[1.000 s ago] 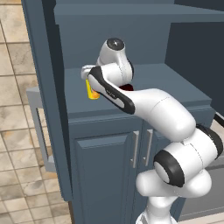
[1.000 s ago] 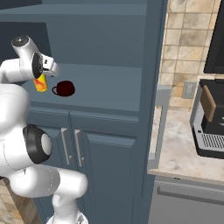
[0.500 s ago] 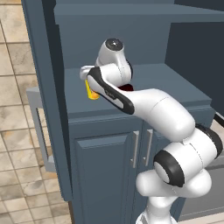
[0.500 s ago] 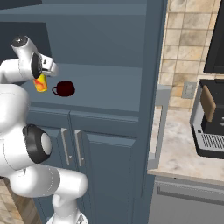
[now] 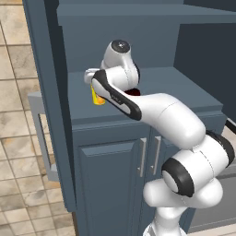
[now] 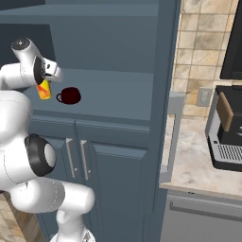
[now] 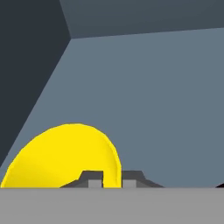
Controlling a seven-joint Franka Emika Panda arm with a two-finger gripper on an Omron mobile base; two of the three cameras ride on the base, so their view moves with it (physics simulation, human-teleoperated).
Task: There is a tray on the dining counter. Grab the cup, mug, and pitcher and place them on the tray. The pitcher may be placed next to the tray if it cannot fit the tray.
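No readable text, labels or numbers anywhere.

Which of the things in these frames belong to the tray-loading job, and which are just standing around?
Job:
- cup, yellow, at the gripper, whose fingertips straddle its rim
- mug, dark maroon, on the cabinet shelf right beside the cup

Standing around:
- coffee machine on the pale counter to the right
- cabinet doors below the shelf

Coffee machine (image 6: pixel 226 127) — perhaps — beside blue-grey cabinet (image 6: pixel 118 156).
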